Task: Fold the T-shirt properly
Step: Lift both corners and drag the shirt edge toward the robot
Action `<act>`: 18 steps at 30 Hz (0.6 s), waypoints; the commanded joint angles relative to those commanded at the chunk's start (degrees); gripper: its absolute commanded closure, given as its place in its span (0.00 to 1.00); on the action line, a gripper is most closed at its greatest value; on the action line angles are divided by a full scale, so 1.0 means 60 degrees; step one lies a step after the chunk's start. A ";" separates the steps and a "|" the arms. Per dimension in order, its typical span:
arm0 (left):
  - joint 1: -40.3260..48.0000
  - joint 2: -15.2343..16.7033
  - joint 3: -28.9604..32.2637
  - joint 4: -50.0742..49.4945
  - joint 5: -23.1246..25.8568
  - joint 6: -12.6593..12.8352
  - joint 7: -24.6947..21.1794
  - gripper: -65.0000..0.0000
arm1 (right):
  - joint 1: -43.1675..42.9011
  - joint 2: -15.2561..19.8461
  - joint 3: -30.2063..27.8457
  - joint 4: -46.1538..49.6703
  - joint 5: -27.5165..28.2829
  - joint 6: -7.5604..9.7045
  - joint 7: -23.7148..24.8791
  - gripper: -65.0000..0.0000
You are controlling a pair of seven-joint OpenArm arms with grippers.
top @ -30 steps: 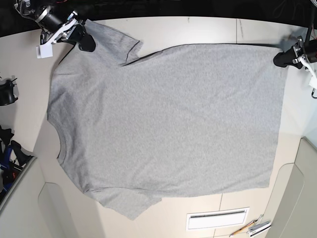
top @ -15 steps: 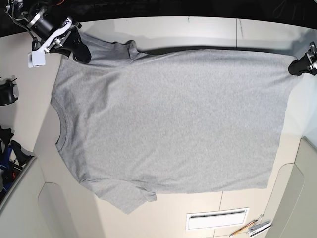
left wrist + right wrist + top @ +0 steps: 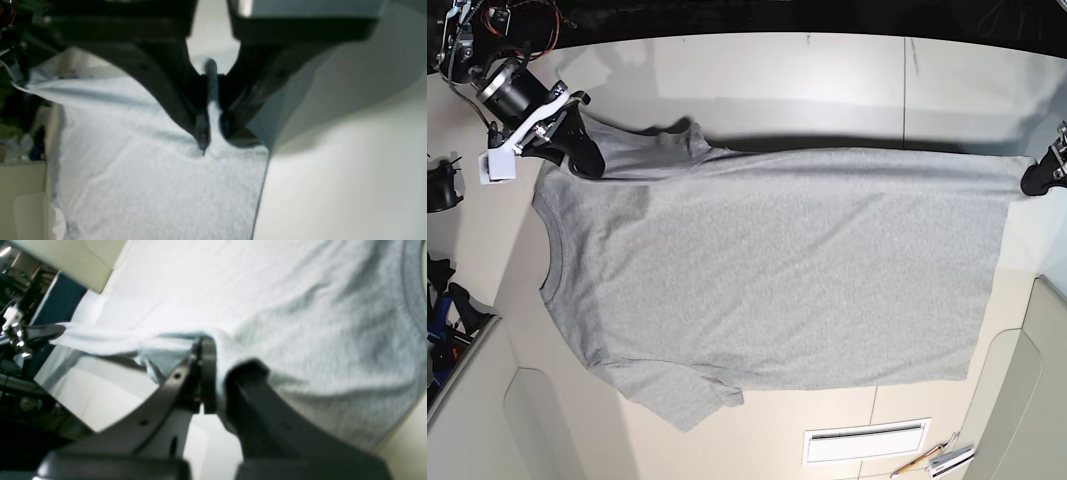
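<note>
The light grey T-shirt (image 3: 767,270) lies spread on the table, plain side up, with its ribbed neck (image 3: 549,260) at the left. My right gripper (image 3: 585,158) is shut on the far shoulder beside the bunched far sleeve (image 3: 659,140). In the right wrist view, cloth (image 3: 300,340) folds over the closed fingers (image 3: 207,373). My left gripper (image 3: 1031,184) is shut on the far hem corner at the right edge. In the left wrist view its fingertips (image 3: 202,133) pinch the T-shirt (image 3: 150,186), lifting a small ridge. The near sleeve (image 3: 682,400) lies flat.
A white slotted plate (image 3: 864,441) and some pens (image 3: 937,460) sit at the near edge. Black equipment (image 3: 442,185) stands off the table's left side. Bare cream table (image 3: 777,75) lies beyond the shirt, and cream panels (image 3: 1027,400) flank the near right.
Both grippers have moved toward the near side, pulling the shirt's far edge with them. The far sleeve has bunched up and the far edge now runs straighter.
</note>
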 joint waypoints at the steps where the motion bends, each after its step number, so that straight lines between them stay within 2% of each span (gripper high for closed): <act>1: -0.0004 -0.0004 0.0000 0.0000 0.0189 0.0000 -0.0160 1.00 | 0.0160 0.0004 0.0000 -0.0175 0.0000 0.0000 -0.0004 1.00; 7: -0.0583 0.0127 0.0087 0.0000 0.0820 0.0000 -0.0481 1.00 | 0.1053 0.0004 0.0000 -0.1166 0.0000 0.0004 -0.0007 1.00; 13: -0.1548 0.0127 0.1610 0.0000 0.2320 0.0000 -0.1803 1.00 | 0.1639 0.0000 0.0000 -0.1417 -0.0127 0.0004 -0.0007 1.00; 18: -0.2324 0.0131 0.2302 0.0000 0.3253 0.0000 -0.2189 1.00 | 0.2040 0.0000 0.0000 -0.1432 -0.0404 0.0004 0.0055 1.00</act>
